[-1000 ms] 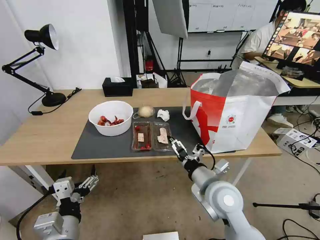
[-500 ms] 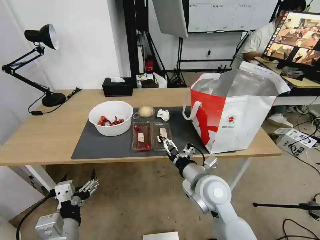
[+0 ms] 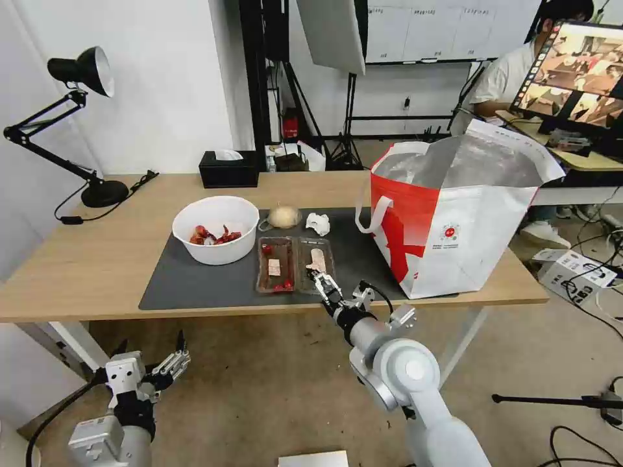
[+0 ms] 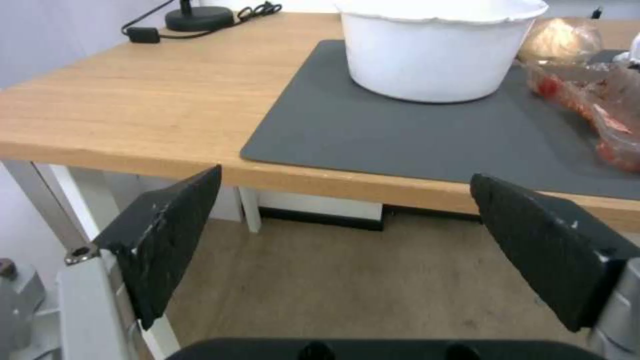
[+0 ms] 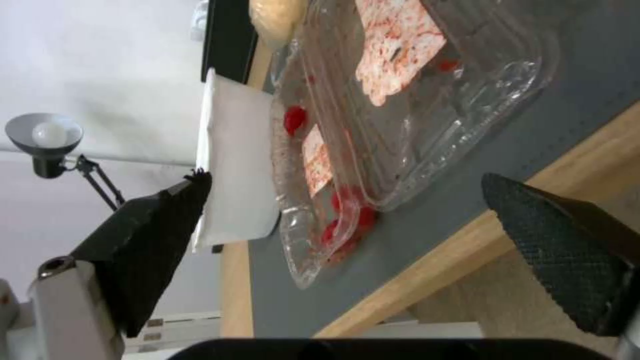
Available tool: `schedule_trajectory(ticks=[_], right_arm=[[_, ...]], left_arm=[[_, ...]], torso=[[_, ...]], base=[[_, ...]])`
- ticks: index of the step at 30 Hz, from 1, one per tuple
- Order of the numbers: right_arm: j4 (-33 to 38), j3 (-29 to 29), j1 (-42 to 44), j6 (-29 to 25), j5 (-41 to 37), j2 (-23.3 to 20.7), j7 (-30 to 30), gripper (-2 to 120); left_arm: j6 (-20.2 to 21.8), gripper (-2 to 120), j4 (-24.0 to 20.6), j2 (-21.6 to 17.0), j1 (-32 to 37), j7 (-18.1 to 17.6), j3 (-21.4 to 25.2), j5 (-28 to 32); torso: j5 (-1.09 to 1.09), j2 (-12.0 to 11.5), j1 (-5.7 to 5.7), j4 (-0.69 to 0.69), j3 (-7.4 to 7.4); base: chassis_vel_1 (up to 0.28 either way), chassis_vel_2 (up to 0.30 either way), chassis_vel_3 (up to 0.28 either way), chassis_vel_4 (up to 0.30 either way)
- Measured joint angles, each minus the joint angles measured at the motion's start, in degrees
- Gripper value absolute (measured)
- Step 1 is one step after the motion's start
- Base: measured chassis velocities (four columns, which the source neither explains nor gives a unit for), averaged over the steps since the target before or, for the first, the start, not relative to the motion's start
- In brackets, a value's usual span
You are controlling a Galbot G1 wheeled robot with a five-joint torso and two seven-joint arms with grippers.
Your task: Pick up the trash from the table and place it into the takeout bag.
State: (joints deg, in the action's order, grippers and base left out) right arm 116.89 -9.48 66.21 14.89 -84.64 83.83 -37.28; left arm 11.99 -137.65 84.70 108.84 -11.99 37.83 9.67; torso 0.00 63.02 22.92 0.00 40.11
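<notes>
On the dark mat of the table [image 3: 97, 259] lie a white bowl [image 3: 216, 229] with red scraps, a clear two-compartment tray [image 3: 295, 264] with leftovers, a beige lump in plastic [image 3: 284, 216] and a crumpled white tissue [image 3: 318, 223]. The takeout bag [image 3: 454, 214] stands open at the mat's right end. My right gripper [image 3: 324, 283] is open, just at the tray's near right corner by the table's front edge; the right wrist view has the tray [image 5: 400, 110] close between the fingers [image 5: 153, 235]. My left gripper [image 3: 170, 360] is held open in front of the table's left half; its wrist view faces the bowl [image 4: 437, 50].
A black tissue box [image 3: 228, 168] sits at the table's back edge and a black desk lamp [image 3: 78, 123] at its back left. The bag's loop handle [image 3: 373, 214] hangs toward the mat. A person sits at a monitor desk [image 3: 571, 84] behind the bag.
My right arm has shifted a little left and down, its open gripper still at the tray. The left gripper sank slightly.
</notes>
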Motion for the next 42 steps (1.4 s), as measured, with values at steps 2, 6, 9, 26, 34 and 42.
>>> schedule_trajectory(ticks=[2, 6, 9, 26, 34, 42], right_arm=[[-0.2, 0.0, -0.2, 0.0, 0.0, 0.1, -0.1, 100], [-0.9, 0.2, -0.6, 0.0, 0.2, 0.6, -0.5, 100], [-1.2, 0.5, -0.6, 0.0, 0.4, 0.9, -0.5, 100], [-3.2, 1.2, -1.8, -0.1, 1.8, 2.4, -0.6, 100], [-3.6, 1.2, -2.5, -0.2, 1.7, 2.8, -1.7, 100], [-4.0, 1.0, -3.1, -0.3, 1.6, 3.2, -2.0, 100]], left_arm=[[0.0, 100, 0.1, -0.1, 0.0, 0.0, 0.0, 0.0], [-0.1, 100, 0.2, -0.1, -0.1, 0.0, 0.1, 0.0], [-0.1, 100, 0.2, -0.1, -0.1, 0.0, 0.1, 0.1], [-0.3, 100, 0.2, 0.0, 0.1, -0.1, 0.2, 0.1], [-0.4, 100, 0.4, 0.0, 0.0, -0.1, 0.1, 0.0], [-1.1, 100, 0.7, -0.1, 0.0, -0.2, 0.1, 0.0]], torso=[[0.0, 0.0, 0.0, 0.0, 0.0], [0.0, 0.0, 0.0, 0.0, 0.0], [0.0, 0.0, 0.0, 0.0, 0.0], [0.0, 0.0, 0.0, -0.01, -0.01], [0.0, 0.0, 0.0, 0.0, -0.01], [0.0, 0.0, -0.01, 0.0, -0.01]], base=[[0.0, 0.0, 0.0, 0.0], [0.0, 0.0, 0.0, 0.0], [0.0, 0.0, 0.0, 0.0], [0.0, 0.0, 0.0, 0.0], [0.0, 0.0, 0.0, 0.0], [0.0, 0.0, 0.0, 0.0]])
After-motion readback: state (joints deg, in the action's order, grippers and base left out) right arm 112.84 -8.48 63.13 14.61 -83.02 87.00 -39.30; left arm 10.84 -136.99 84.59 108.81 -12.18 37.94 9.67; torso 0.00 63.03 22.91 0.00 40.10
